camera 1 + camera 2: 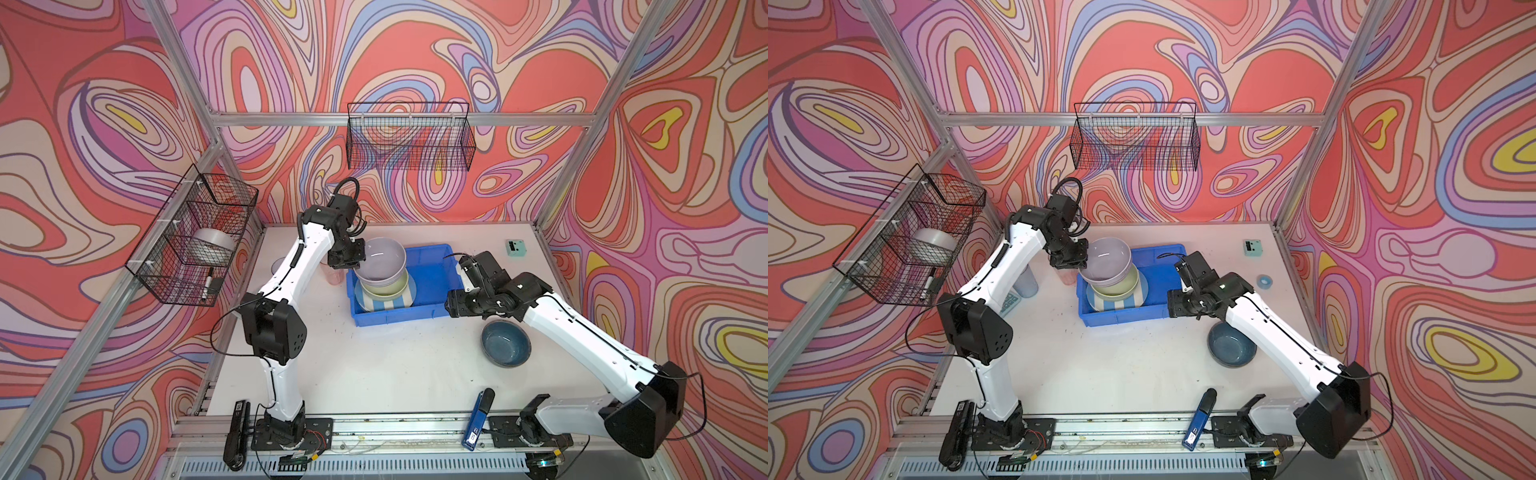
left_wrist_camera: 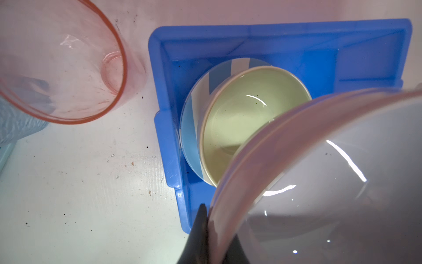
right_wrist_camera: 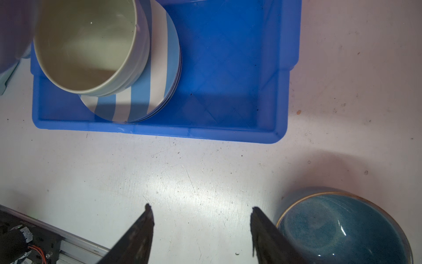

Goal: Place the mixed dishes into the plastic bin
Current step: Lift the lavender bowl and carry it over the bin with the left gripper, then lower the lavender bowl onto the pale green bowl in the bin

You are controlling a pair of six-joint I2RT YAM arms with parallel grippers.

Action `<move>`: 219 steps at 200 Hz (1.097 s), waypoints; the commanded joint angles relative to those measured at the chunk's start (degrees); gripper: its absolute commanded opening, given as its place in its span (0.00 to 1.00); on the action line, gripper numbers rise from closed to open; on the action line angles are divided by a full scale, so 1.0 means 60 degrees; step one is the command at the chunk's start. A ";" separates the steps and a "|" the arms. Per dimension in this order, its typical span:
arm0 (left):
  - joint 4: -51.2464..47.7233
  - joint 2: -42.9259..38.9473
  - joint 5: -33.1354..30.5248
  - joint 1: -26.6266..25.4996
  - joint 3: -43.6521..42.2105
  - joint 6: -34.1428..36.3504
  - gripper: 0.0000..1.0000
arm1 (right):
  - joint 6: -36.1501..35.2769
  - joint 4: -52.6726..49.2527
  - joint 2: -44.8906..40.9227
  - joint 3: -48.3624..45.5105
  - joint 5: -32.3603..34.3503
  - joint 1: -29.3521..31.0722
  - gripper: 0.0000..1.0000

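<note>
In both top views the left gripper is clamped on the rim of the lavender bowl, which is tilted above the pale green bowl and striped plate stacked in the blue bin. Left wrist view: the pink cup stands just beside the bin, outside it. Right wrist view: the right gripper is spread and empty over the table, with the dark blue bowl beside one finger.

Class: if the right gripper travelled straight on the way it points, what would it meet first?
The right gripper would probably meet bare table first, short of the plastic bin; depth unclear.
</note>
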 commanded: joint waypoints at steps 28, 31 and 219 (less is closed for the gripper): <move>0.0089 0.0530 -0.0347 -0.0254 0.0727 0.0098 0.00 | 0.0244 -0.0076 -0.0297 -0.0270 0.0125 0.0060 0.69; 0.0115 0.0554 -0.0361 -0.0262 0.0719 0.0096 0.00 | 0.0276 -0.0065 -0.0292 -0.0284 0.0120 0.0060 0.69; 0.1102 0.0939 -0.1299 -0.0706 -0.0410 0.0186 0.00 | 0.0505 0.0276 -0.0247 -0.0479 0.0017 0.0060 0.69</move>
